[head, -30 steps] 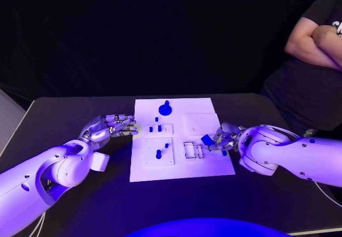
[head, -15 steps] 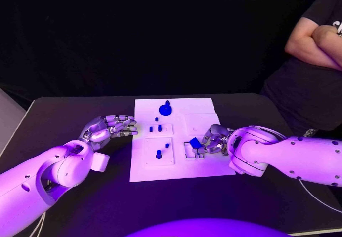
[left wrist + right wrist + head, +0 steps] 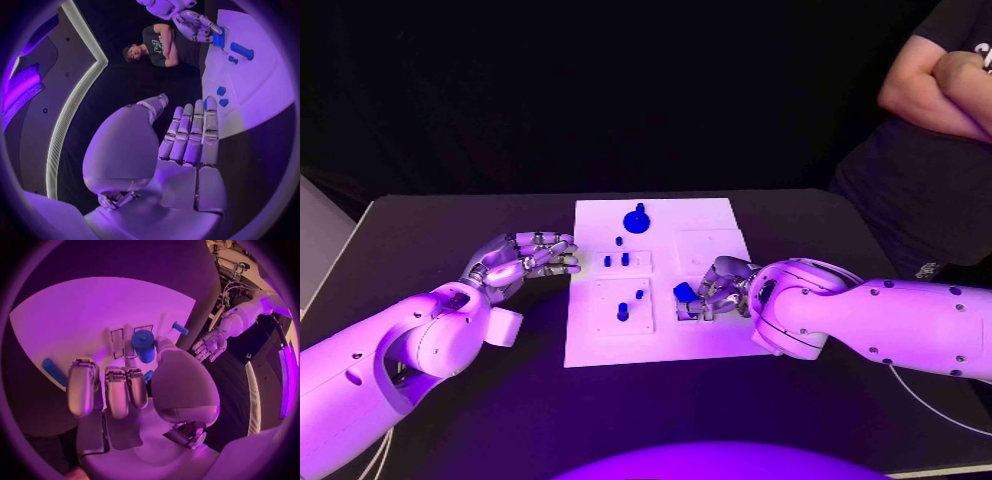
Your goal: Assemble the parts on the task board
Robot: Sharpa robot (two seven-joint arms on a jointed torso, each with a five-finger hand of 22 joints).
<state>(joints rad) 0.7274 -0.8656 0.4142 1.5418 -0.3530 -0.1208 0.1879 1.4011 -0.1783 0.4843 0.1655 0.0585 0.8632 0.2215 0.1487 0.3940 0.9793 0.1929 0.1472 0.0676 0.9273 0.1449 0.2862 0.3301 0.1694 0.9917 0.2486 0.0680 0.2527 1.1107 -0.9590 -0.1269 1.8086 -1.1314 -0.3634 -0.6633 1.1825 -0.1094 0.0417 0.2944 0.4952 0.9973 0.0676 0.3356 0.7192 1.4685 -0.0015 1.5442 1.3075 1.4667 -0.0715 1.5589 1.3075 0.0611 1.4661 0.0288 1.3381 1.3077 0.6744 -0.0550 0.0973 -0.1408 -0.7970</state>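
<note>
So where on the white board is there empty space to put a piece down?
The task board is bare along its near edge, below the square panels, and at the far right corner beyond the right hand. The middle is crowded with blue parts and that hand's blue piece.

My head camera sits high on the robot and looks down and forward across the black table [image 3: 459, 215], far enough back to take in the whole white task board [image 3: 661, 290] and both arms coming in from the sides. My left wrist camera sits close behind the left hand [image 3: 181, 145], looking along its fingers toward the board [image 3: 256, 85], and past that to the right hand [image 3: 194, 25] over the board's far side. My right wrist camera sits just behind the right hand [image 3: 125, 385], facing down onto the board [image 3: 75, 315] at close range, with the left hand [image 3: 209, 347] farther off. All three views share the board.
</note>
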